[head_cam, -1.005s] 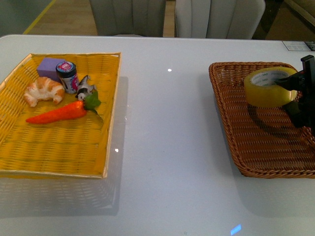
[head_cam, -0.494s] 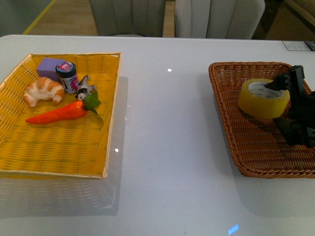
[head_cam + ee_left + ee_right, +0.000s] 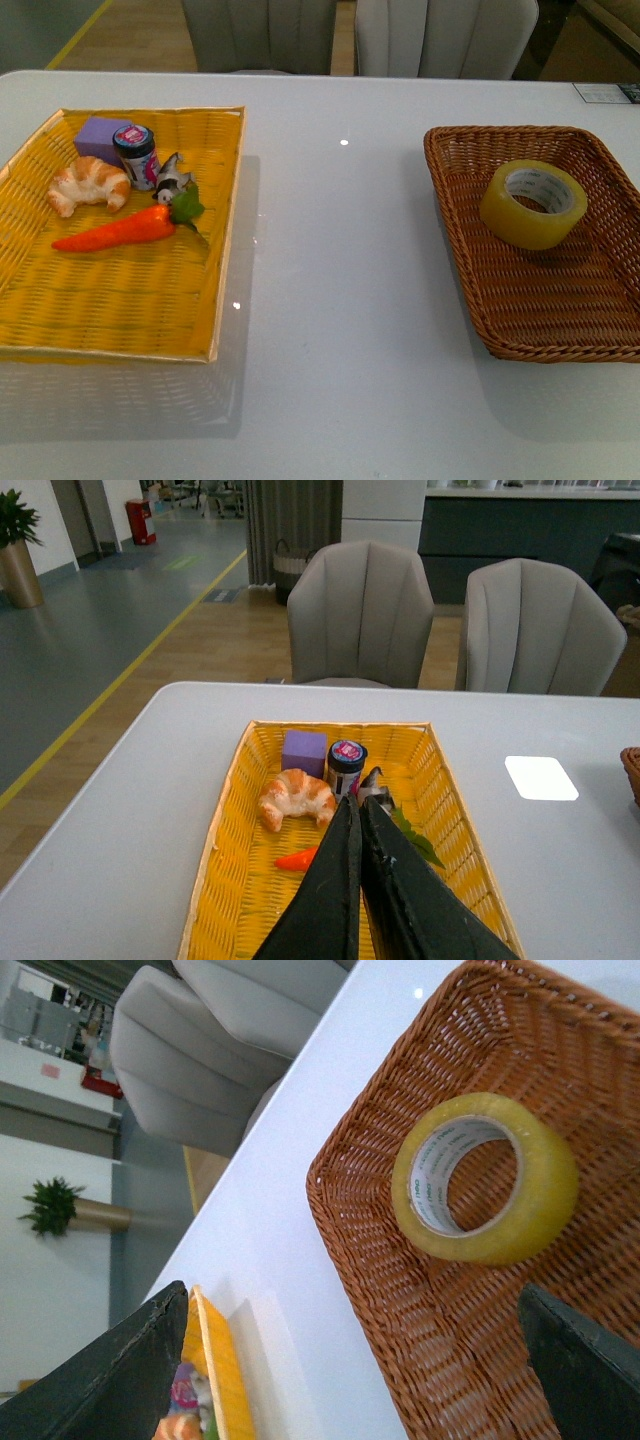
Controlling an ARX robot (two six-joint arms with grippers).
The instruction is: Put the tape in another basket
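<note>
The yellowish tape (image 3: 533, 203) with a white printed core lies flat in the far part of the brown wicker basket (image 3: 470, 290) on the right of the table. No arm shows in the front view. In the right wrist view the tape (image 3: 486, 1176) rests on the basket floor (image 3: 420, 1340), and my right gripper (image 3: 355, 1360) stands open and wide, pulled back from the roll with nothing between its fingers (image 3: 120, 1380). My left gripper (image 3: 357, 808) is shut and empty, hovering over the yellow tray-basket (image 3: 225, 880).
The yellow tray-basket (image 3: 120, 320) on the left holds a croissant (image 3: 88, 184), a carrot (image 3: 118, 230), a purple block (image 3: 103, 136), a small jar (image 3: 137, 156) and a small figure (image 3: 172, 180). Chairs (image 3: 445, 38) stand beyond the table's far edge.
The right gripper held the tape above the basket, lowered it, let go and withdrew out of the front view. The tape now lies flat in the basket.
</note>
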